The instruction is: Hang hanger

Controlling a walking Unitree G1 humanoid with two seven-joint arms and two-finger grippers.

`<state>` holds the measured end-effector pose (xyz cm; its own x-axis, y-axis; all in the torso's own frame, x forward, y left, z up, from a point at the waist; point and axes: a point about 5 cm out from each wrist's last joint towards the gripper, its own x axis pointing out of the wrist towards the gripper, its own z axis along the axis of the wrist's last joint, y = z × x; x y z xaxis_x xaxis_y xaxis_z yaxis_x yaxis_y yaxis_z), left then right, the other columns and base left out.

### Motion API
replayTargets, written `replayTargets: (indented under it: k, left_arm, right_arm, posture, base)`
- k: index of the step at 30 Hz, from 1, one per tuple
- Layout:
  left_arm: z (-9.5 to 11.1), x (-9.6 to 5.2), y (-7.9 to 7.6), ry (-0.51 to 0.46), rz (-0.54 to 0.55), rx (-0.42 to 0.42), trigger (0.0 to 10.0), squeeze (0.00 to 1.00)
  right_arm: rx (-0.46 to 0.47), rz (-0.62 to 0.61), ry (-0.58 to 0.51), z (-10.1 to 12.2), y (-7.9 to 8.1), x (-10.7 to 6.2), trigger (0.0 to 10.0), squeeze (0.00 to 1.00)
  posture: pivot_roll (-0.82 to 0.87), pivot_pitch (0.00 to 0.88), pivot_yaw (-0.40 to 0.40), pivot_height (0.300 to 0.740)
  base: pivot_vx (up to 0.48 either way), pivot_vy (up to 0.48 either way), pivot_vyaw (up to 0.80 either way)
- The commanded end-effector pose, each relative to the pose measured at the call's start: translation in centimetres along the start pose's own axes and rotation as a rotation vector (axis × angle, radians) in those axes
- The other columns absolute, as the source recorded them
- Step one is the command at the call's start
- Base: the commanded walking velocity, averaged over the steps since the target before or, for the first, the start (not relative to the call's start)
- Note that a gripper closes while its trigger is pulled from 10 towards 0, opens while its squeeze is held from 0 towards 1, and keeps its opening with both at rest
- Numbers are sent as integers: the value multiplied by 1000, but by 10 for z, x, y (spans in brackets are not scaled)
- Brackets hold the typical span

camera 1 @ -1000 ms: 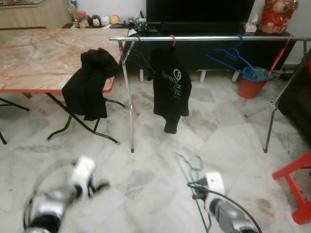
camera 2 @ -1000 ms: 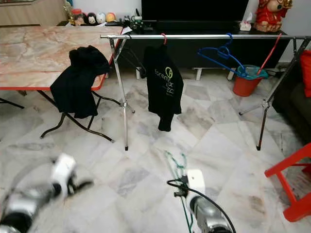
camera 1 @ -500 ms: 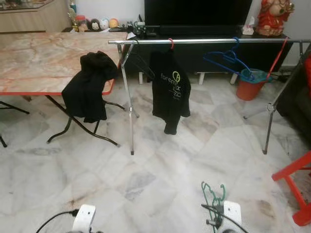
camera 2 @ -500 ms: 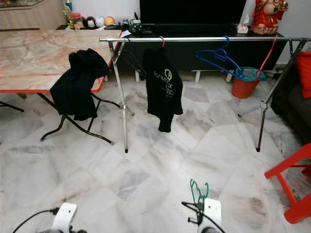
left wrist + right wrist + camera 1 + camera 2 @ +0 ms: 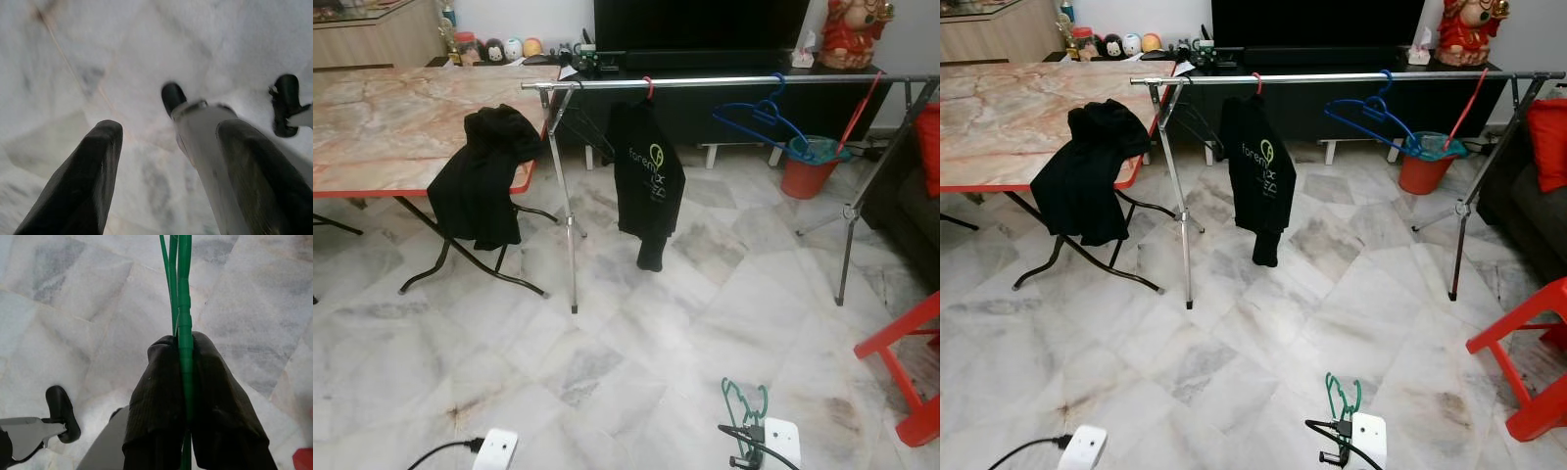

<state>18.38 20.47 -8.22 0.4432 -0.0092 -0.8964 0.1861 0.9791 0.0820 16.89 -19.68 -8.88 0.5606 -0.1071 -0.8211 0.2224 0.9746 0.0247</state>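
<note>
Two right hand (image 5: 183, 377) fingers pinch green hanger (image 5: 184, 298).

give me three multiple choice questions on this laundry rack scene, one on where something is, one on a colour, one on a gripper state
1. Where does the black jacket lie?
A. draped over the table's edge
B. on the floor
C. in the bucket

2. What colour is the hanger in the right gripper?
A. blue
B. green
C. red

3. How are the left gripper's fingers?
A. shut on a shirt
B. shut on a hanger
C. open, holding nothing

Answers:
1 A, the black jacket hangs off the table.
2 B, the right gripper pinches the green hanger.
3 C, the left gripper shows floor between its fingers.
</note>
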Motion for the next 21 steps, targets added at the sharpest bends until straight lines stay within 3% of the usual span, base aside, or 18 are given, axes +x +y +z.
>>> replayTargets:
  k: [1,9,21]
  left_arm:
    - [2,1,-1,12,7,18,10000,0]
    - [-26,1,-17,69,-9,45,10000,0]
    - [-23,1,-17,68,-7,45,10000,0]
  right_arm:
    - [5,6,-17,7,4,1,10000,0]
    - [-13,10,9,0,2,0,10000,0]
    - [-14,-9,49,-18,-14,-5,10000,0]
  posture:
    - [-164,0,26,740]
    - [-173,0,28,740]
    - [-160,0,16,740]
  base:
    - [0,0,0]
    - [153,0,0]
    - [267,0,0]
